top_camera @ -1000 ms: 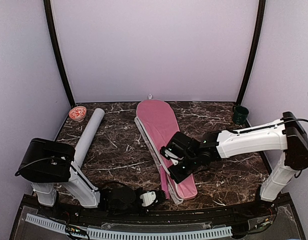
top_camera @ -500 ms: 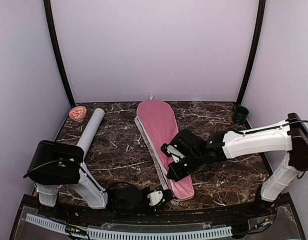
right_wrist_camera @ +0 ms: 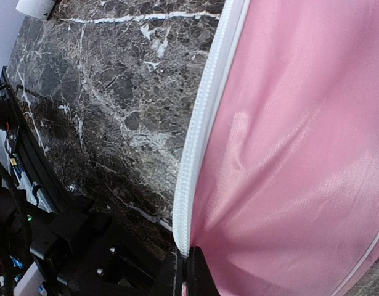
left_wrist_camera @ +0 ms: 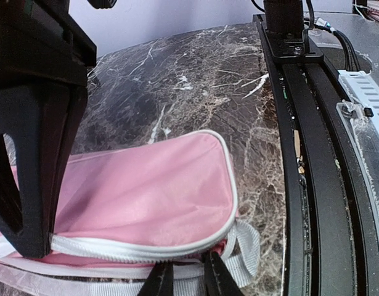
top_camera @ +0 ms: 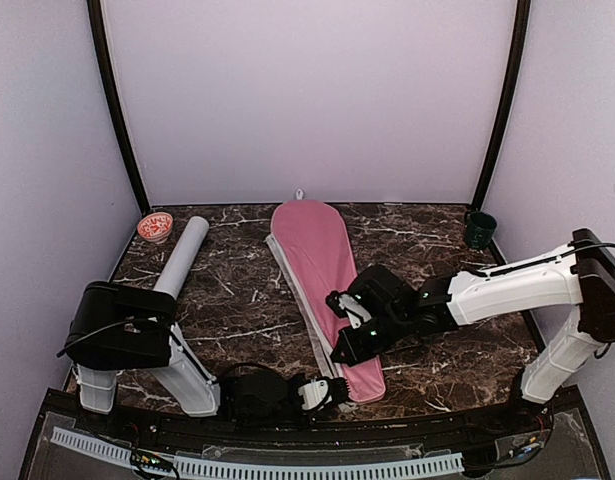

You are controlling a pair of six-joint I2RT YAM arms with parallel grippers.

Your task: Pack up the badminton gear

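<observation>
The pink cover (top_camera: pixel 322 260) lies lengthwise on the marble table, its narrow end nearest me. My right gripper (top_camera: pixel 339 352) is shut on the cover's white zipper edge (right_wrist_camera: pixel 198 148), close to that narrow end; in the right wrist view the gripper (right_wrist_camera: pixel 185 253) pinches the strip. At the cover's very end, low by the table's front edge, my left gripper (top_camera: pixel 332 388) has its gripper (left_wrist_camera: pixel 188 262) closed narrowly on the white edge strip beside a webbing loop (left_wrist_camera: pixel 251 246). The white tube (top_camera: pixel 179 258) lies at the left, apart from both grippers.
A small red-patterned round bowl (top_camera: pixel 155 227) sits at the back left corner beside the tube's far end. A dark green mug (top_camera: pixel 479 229) stands at the back right. A black rail (left_wrist_camera: pixel 312 154) runs along the table's front edge, right by the left gripper.
My left gripper has slid slightly right along the front edge at the cover's narrow end. The right arm shifted slightly, still holding the zipper edge.
</observation>
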